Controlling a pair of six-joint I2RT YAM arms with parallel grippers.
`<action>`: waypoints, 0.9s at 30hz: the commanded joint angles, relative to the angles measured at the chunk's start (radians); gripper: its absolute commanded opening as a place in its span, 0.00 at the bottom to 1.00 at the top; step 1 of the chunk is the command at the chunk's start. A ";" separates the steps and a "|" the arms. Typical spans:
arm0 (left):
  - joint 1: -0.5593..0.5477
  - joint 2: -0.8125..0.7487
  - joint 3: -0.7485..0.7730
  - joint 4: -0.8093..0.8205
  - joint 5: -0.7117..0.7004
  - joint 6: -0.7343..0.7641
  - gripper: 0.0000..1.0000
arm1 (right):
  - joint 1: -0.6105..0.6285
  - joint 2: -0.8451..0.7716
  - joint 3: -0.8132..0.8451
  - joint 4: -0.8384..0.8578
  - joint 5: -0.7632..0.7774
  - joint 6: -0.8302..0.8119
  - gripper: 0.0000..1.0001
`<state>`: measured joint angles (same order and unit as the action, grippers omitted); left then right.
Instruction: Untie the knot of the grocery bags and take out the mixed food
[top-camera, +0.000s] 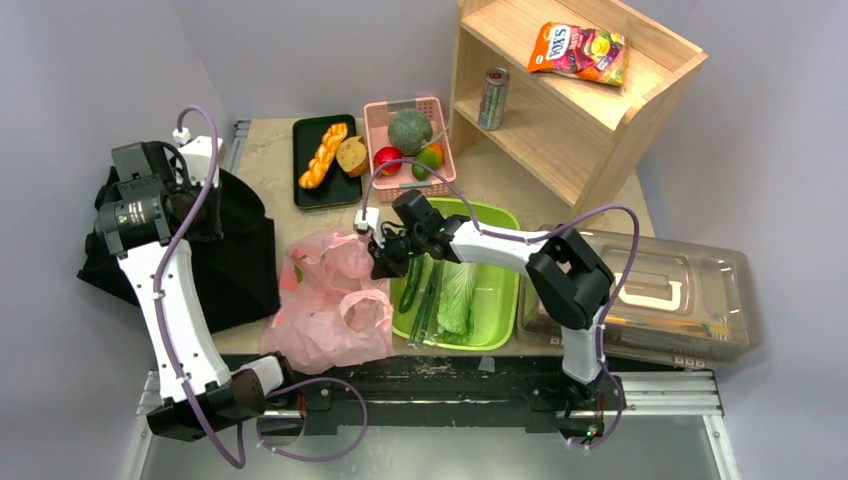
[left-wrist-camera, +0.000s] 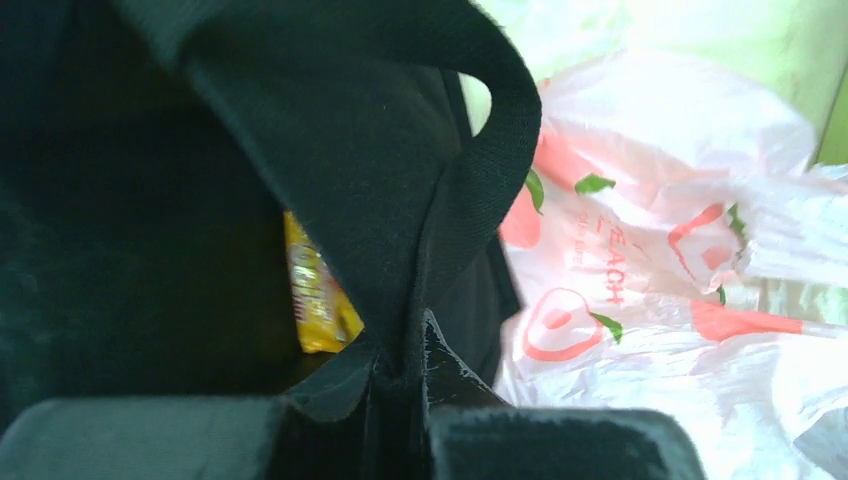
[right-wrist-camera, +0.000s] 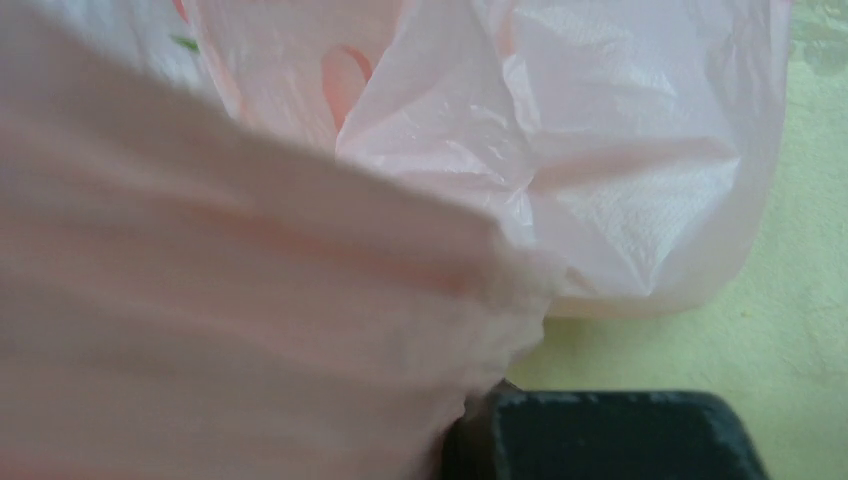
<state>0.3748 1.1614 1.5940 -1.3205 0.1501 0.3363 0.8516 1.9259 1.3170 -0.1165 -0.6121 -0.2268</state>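
The top view is bright, even and sharp, lit softly from above, with only faint shadow inside the shelf and a mild sheen on the clear box. The left wrist view is harsh — the black cloth sinks into near-featureless dark while the bag beside it burns out towards white, and the bottom edge is blurred. In the right wrist view the nearest fold of plastic is a pink smear — only the farther creases are in focus.

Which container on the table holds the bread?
The black tray, left of the pink basket, holds the bread; the basket has fruit, the green tub vegetables.
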 joint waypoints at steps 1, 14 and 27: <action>0.004 -0.056 0.185 0.179 0.081 0.038 0.00 | 0.026 0.027 0.084 0.020 -0.013 0.027 0.00; 0.005 0.083 0.730 0.229 0.076 0.085 0.00 | 0.103 0.229 0.227 0.238 0.053 0.260 0.00; 0.006 0.015 0.793 0.160 0.029 0.164 0.00 | 0.160 0.540 0.638 0.410 0.214 0.567 0.00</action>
<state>0.3748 1.2549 2.3497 -1.3323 0.1932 0.4313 1.0039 2.4367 1.8023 0.2176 -0.4923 0.2554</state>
